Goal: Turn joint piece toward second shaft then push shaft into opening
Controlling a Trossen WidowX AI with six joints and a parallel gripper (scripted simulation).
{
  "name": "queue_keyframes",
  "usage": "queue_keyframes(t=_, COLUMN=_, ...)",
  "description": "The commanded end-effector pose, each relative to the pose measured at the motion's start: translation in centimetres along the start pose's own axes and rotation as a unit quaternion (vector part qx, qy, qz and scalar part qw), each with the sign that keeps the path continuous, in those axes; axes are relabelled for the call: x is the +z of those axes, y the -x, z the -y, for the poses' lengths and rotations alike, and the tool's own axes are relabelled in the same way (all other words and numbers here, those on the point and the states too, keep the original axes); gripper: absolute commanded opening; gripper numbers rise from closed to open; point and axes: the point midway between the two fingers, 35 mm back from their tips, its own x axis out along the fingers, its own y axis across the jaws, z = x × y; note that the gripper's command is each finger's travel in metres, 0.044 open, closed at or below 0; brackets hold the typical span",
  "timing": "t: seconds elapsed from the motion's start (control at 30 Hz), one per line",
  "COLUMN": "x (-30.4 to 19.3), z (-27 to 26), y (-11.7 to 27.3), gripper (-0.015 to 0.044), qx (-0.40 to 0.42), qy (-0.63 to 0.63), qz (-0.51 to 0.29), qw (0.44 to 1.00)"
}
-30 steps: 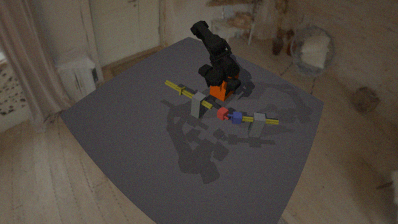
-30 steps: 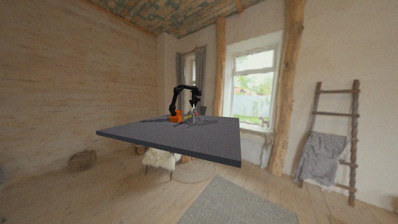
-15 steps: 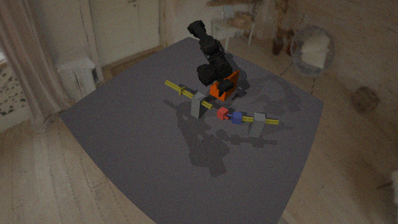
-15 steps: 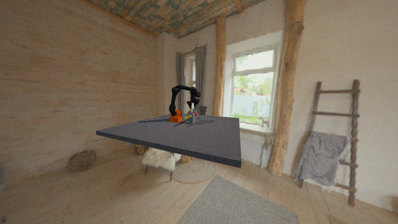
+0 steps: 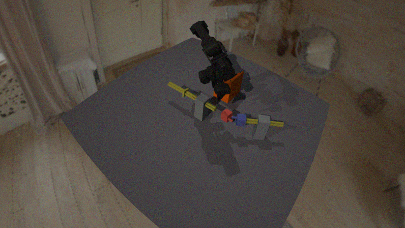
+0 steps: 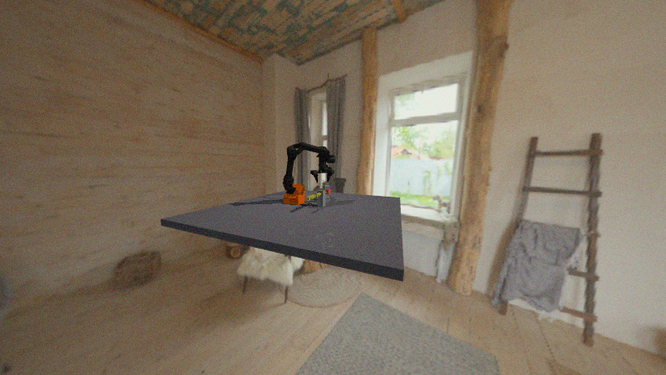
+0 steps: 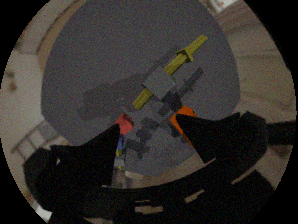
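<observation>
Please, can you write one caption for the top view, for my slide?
Open gripper above two yellow shafts, red joint piece between them, not gripped.

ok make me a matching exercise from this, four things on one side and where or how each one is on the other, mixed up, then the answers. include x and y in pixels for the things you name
1. red joint piece [image 5: 226,115] [image 7: 124,124]
2. blue piece [image 5: 241,119]
3. gripper [image 7: 148,121]
4. yellow shaft with the cross-shaped collar [image 5: 190,94] [image 7: 176,62]

A. open, with nothing between its fingers
B. runs through a gray block, its near end short of the red piece
C. at the end of the hinged linkage, facing the gap between the shafts
D. between the red piece and the other gray block

1-C
2-D
3-A
4-B
</observation>
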Motion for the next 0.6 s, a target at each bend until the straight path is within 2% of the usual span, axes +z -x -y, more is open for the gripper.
queue_keyframes(t=0.0, x=0.04, z=0.11, y=-0.18, gripper=0.044, qx=0.002, qy=-0.055, qz=0.0, qw=0.998)
queue_keyframes(t=0.57, x=0.17, z=0.26, y=-0.86, gripper=0.044, qx=0.008, qy=-0.317, qz=-0.009, qw=0.948)
